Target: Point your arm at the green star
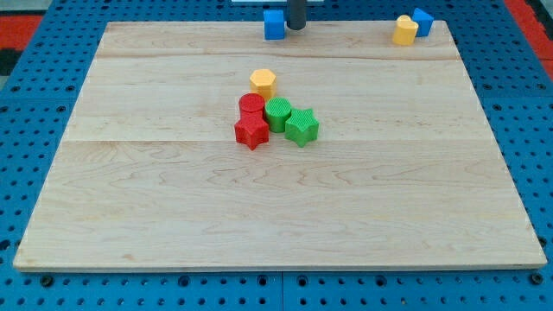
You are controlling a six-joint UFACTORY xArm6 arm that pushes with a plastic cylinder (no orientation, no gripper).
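The green star [302,127] lies near the middle of the wooden board [276,207], at the right end of a tight cluster. Touching it on its left is a green cylinder [278,112]. A red star [251,132] and a red cylinder [251,105] sit further left, and a yellow hexagon [263,83] sits above them. My tip [296,27] is at the view's top edge, just right of a blue cube [274,25], far above the green star.
A yellow block [403,30] and a blue block [422,21] sit together at the board's top right corner. A blue pegboard [34,104] surrounds the board on all sides.
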